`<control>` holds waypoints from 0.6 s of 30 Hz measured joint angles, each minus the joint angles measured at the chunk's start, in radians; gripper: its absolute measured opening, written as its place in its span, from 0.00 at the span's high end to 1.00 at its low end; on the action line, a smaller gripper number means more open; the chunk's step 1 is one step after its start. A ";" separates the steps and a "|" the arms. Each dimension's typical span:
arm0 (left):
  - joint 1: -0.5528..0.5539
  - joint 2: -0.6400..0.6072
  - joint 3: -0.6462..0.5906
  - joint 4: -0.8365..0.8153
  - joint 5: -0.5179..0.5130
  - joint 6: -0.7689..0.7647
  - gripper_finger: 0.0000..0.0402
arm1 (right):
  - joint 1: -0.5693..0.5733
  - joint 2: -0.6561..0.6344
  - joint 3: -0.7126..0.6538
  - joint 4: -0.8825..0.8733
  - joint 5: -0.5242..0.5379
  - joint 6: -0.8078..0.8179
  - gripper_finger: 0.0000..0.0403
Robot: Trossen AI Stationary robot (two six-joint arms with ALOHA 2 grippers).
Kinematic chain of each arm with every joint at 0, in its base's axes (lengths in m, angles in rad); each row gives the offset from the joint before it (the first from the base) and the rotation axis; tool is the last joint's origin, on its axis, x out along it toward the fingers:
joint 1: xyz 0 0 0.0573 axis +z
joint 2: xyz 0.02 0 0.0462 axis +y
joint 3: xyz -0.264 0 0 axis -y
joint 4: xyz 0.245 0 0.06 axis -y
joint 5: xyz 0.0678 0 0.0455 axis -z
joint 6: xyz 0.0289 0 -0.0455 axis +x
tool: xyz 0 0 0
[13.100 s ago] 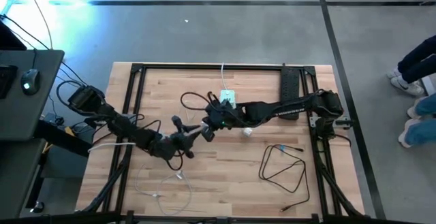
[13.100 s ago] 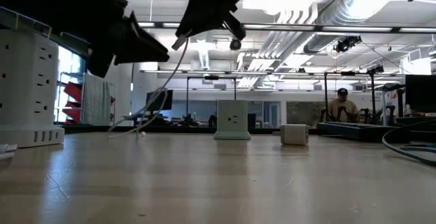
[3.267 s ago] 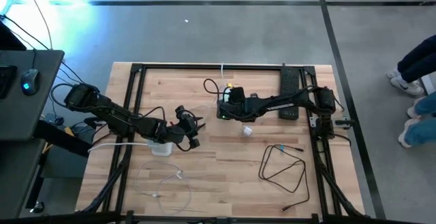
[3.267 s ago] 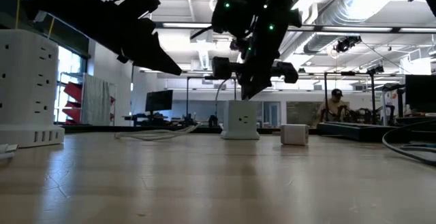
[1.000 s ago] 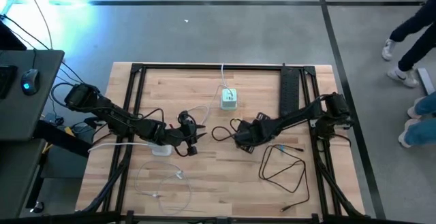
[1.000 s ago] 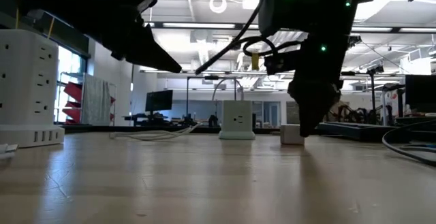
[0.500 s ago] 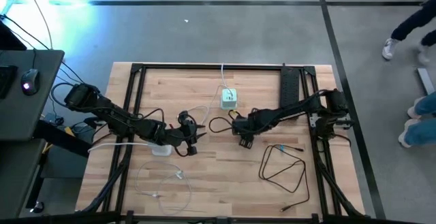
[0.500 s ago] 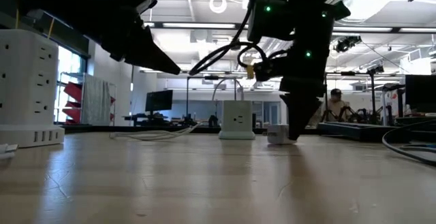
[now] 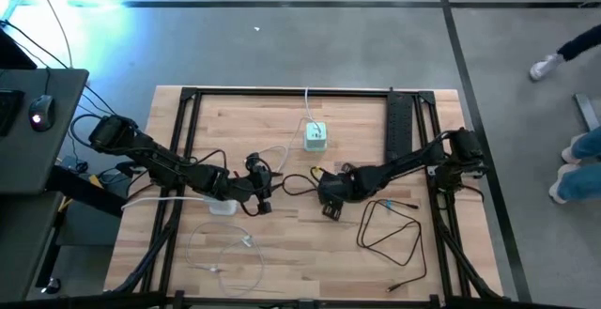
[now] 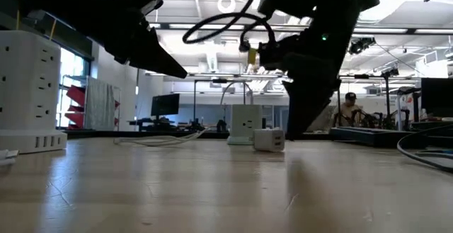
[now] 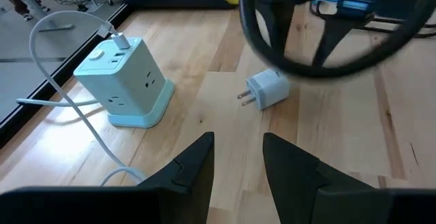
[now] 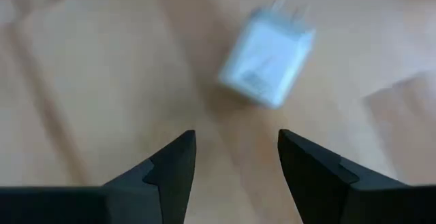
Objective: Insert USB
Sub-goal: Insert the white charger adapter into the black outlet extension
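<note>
A small white charger [image 11: 267, 91] lies on its side on the wooden table, prongs level. My right gripper [image 12: 235, 161] hangs open just above and behind it, pointing steeply down; the charger [image 12: 267, 50] lies ahead of the fingers, with nothing between them. A pale green power cube [image 11: 126, 81] stands on the table with a white USB cable [image 11: 120, 41] plugged into its top. My left gripper [image 11: 237, 157] hovers left of centre, open and holding nothing, aimed toward the cube and charger.
A white outlet tower [image 10: 28, 91] stands near the left arm. A loose white cable [image 9: 225, 248] lies at the near left and a black cable loop [image 9: 390, 229] at the near right. A black power strip [image 9: 399, 121] lies at the far right.
My right gripper has swung toward the table's near edge and a little right, tipping more steeply down. The white charger has slid along the table toward the left and nearer, staying flat on the wood.
</note>
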 joint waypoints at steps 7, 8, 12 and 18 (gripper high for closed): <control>0.000 0.000 0.000 0.000 0.001 -0.008 0.74 | 0.119 0.000 -0.062 0.106 0.195 0.365 0.52; 0.000 0.000 0.000 0.000 0.000 -0.010 0.74 | 0.133 0.000 -0.071 0.124 0.213 0.405 0.52; 0.000 0.000 0.000 0.001 0.000 -0.011 0.74 | 0.157 0.000 -0.088 0.158 0.286 0.575 0.52; 0.000 0.000 0.000 0.005 0.000 -0.010 0.74 | 0.154 0.003 -0.138 0.266 0.324 0.728 0.52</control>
